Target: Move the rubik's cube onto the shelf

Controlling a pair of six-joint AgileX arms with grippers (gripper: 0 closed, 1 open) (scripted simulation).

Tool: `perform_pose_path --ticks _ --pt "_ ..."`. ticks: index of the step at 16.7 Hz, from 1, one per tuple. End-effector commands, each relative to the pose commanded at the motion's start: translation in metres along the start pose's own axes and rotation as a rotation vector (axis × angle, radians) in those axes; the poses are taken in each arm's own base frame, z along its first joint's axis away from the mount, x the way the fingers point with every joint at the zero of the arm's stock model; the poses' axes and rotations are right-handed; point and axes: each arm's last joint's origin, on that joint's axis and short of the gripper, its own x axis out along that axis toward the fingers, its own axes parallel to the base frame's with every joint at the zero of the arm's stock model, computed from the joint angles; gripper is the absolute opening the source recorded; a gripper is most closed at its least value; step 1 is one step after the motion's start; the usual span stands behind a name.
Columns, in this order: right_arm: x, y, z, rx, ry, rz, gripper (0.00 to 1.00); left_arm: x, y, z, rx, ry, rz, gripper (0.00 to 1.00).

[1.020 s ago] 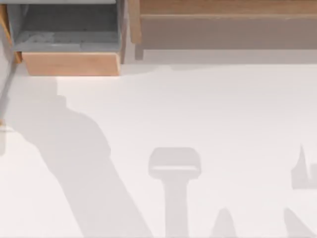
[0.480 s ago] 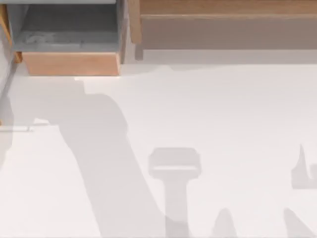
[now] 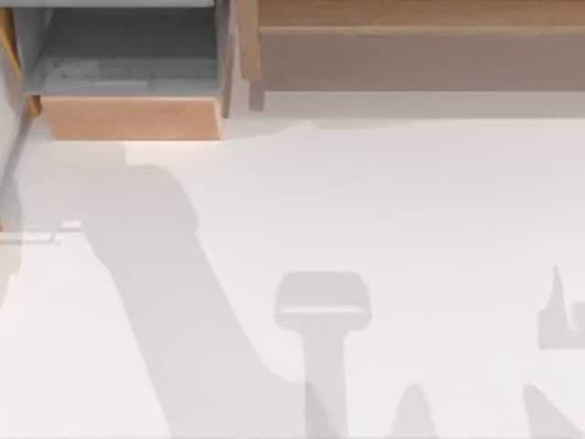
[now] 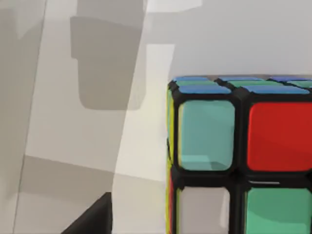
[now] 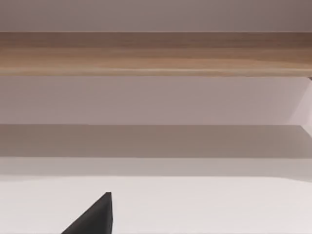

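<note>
My left arm's shadow has slid back toward the tabletop's left edge; grip state unclear, the rubik's cube may get knocked short of the shelf.

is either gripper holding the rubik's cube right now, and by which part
It cannot be told. The rubik's cube sits close before the left wrist camera, but no finger is seen touching it. The right wrist camera faces the shelf.

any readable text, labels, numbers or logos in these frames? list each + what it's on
None. The rubik's cube carries plain colour stickers with no print. The shelf, the wooden box and the table are bare, with no writing or marks.
</note>
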Motion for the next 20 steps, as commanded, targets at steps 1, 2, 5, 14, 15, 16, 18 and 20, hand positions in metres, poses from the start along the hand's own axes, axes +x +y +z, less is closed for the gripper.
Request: perform_pose_path --ticks 1,2,5,14,15,16,18,20 --pt "0.0 0.0 0.0 0.0 0.0 0.0 1.0 0.011 0.001 0.001 -0.001 0.002 0.0 1.0" --pt "0.0 0.0 0.0 0.0 0.0 0.0 1.0 0.02 -0.001 0.001 0.0 0.009 -0.001 1.0" --pt "0.0 0.0 0.0 0.0 0.0 0.0 1.0 0.023 -0.002 0.001 0.0 0.012 -0.002 1.0" --pt "0.0 0.0 0.0 0.0 0.0 0.0 1.0 0.023 -0.002 0.001 0.0 0.012 -0.002 0.4" --pt "0.0 0.0 0.0 0.0 0.0 0.0 1.0 0.023 -0.002 0.001 0.0 0.012 -0.002 0.32" --pt "0.0 0.0 0.0 0.0 0.0 0.0 1.0 0.023 -0.002 0.001 0.0 0.012 -0.002 0.25" --pt "0.0 0.0 0.0 0.0 0.0 0.0 1.0 0.023 -0.002 0.001 0.0 0.012 -0.002 0.1" --pt "0.0 0.0 0.0 0.0 0.0 0.0 1.0 0.023 -0.002 0.001 0.0 0.012 -0.002 0.0"
